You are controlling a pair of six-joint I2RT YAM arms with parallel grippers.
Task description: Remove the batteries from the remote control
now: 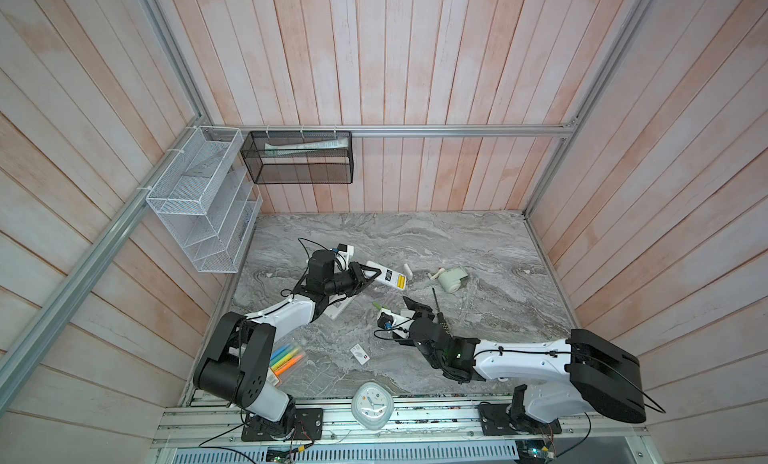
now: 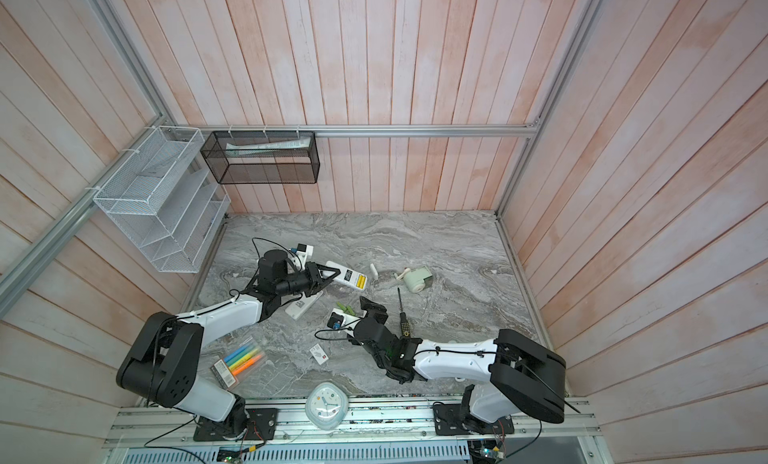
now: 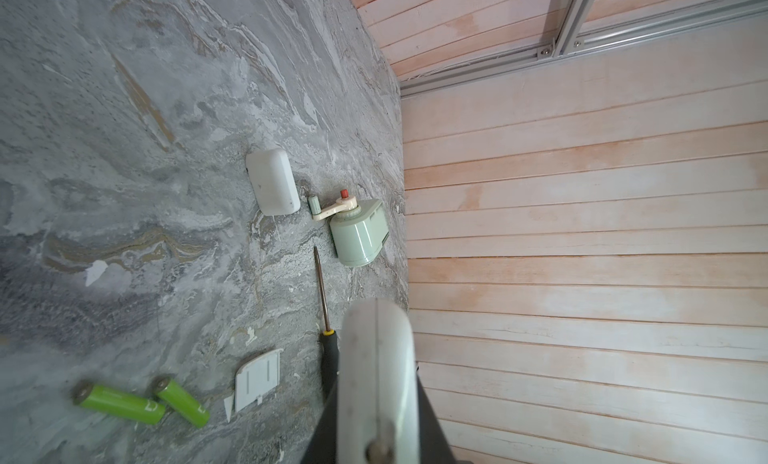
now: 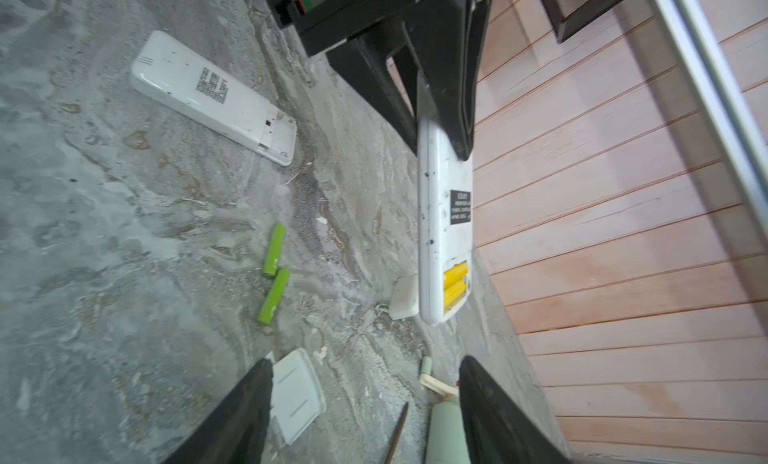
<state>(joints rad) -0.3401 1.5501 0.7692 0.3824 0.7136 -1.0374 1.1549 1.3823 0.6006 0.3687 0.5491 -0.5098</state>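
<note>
My left gripper (image 1: 374, 275) is shut on one end of a white remote control (image 1: 388, 279), held off the table. Its open compartment holds two yellow batteries (image 4: 455, 287), which also show in a top view (image 2: 362, 281). In the left wrist view the remote control (image 3: 376, 378) is seen end-on between the jaws. Two lime green batteries (image 4: 274, 270) lie loose on the marble, near my right gripper (image 4: 365, 399). That gripper is open and empty, low over a white battery cover (image 4: 297, 395).
A second white remote (image 1: 338, 310) lies on the table under the left arm. Nearby are a black-handled screwdriver (image 1: 436, 304), a mint green crank device (image 1: 451, 279) and another small white cover (image 1: 408, 271). A highlighter pack (image 1: 286, 360), a card (image 1: 359, 353) and a clock (image 1: 372, 403) sit at the front.
</note>
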